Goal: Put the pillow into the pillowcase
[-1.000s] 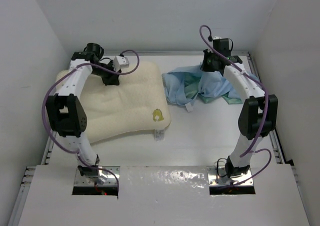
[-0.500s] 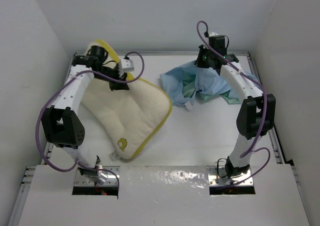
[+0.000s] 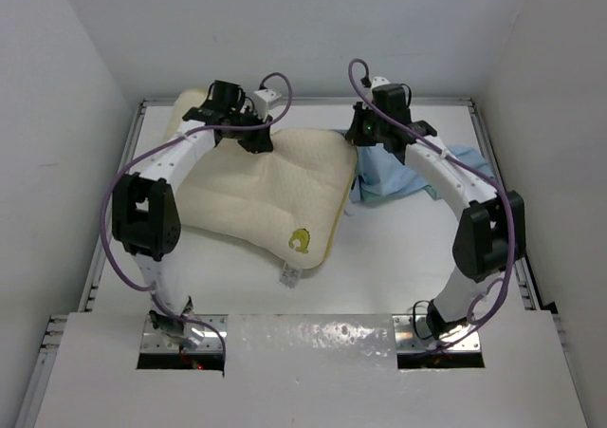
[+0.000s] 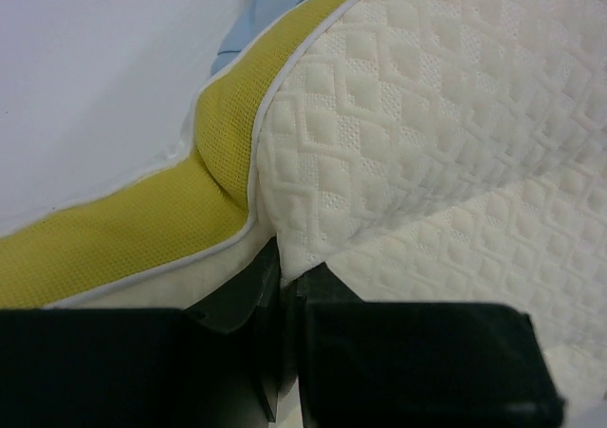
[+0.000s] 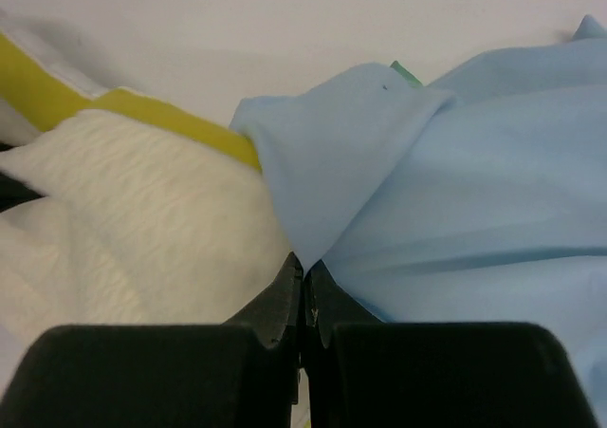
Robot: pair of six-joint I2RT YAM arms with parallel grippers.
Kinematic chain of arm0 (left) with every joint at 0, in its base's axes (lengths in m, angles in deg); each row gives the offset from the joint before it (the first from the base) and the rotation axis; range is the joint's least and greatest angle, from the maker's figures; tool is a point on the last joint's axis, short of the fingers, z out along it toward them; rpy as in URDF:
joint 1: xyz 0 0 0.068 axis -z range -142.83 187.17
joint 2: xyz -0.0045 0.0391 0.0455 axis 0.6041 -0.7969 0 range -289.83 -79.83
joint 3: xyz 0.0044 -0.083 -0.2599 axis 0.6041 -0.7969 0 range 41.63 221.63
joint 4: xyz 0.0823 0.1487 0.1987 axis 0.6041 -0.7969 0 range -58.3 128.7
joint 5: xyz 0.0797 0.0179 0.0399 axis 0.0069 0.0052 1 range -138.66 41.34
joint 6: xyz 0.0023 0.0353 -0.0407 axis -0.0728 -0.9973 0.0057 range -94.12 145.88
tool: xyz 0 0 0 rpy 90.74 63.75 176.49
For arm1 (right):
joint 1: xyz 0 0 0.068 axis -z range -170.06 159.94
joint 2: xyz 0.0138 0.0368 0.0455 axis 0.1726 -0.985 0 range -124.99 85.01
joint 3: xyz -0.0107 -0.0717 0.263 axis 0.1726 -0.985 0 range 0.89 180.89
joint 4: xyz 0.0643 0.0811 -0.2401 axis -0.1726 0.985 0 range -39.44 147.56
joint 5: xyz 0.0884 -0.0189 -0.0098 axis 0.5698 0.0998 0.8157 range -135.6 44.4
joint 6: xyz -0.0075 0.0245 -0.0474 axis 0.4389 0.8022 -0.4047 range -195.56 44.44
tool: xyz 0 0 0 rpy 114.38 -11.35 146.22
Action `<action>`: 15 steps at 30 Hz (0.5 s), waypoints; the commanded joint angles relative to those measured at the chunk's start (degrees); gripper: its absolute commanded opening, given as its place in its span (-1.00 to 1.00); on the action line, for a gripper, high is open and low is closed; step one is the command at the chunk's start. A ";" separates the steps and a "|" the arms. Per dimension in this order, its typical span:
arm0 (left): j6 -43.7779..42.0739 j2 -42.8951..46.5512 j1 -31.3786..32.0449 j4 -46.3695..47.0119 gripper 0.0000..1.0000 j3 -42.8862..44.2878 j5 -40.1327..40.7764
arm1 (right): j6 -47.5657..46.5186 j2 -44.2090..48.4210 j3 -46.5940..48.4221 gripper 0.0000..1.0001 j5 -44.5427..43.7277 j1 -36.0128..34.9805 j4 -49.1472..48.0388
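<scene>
The cream quilted pillow (image 3: 270,193) with yellow edge trim lies at the table's middle left, its yellow logo (image 3: 301,241) and white tag at the near corner. My left gripper (image 3: 254,143) is shut on the pillow's far edge; in the left wrist view its jaws (image 4: 287,276) pinch a fold of quilted cloth (image 4: 398,153). The light blue pillowcase (image 3: 398,176) lies bunched right of the pillow, partly hidden by my right arm. My right gripper (image 3: 365,136) is shut on a fold of the pillowcase (image 5: 398,172), right beside the pillow's corner (image 5: 142,210).
White walls close in the table on the left, back and right. A raised rail (image 3: 524,257) runs along the right edge. The arm bases (image 3: 180,338) stand at the near edge.
My left gripper has swung the pillow right, toward the middle. My right gripper has dragged the pillowcase left to the pillow's far right corner; the case now looks smaller and more bunched.
</scene>
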 commanded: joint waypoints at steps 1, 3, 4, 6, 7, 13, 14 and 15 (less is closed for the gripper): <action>5.32 -3.88 0.83 6.18 -1.00 3.66 6.89 | 0.06 4.23 0.57 -1.00 0.10 -0.31 -1.62; 5.75 -8.27 0.83 3.12 -1.00 8.04 8.29 | -1.69 4.41 1.71 -1.00 0.27 -0.49 0.05; 6.36 -9.76 0.83 2.32 -1.00 9.54 9.17 | -2.31 4.50 1.98 -1.00 0.88 -0.58 0.75; 9.42 -12.93 0.74 1.69 -1.00 13.50 12.24 | -4.68 4.50 2.24 -1.00 4.55 -0.67 2.77; 10.75 -13.90 0.13 2.48 -1.00 14.64 12.86 | -5.91 4.50 2.25 -1.00 6.23 -0.67 5.22; 17.79 -9.18 -0.84 12.04 -1.00 9.40 13.92 | -23.38 6.78 0.23 -1.00 11.08 -0.67 20.77; 19.88 -8.29 -1.36 13.63 -1.00 8.07 14.19 | -24.28 7.22 0.31 -1.00 11.61 -0.58 21.93; 21.30 -7.68 -1.63 14.69 -1.00 7.10 14.28 | -26.38 7.13 0.66 -1.00 12.31 -0.66 22.81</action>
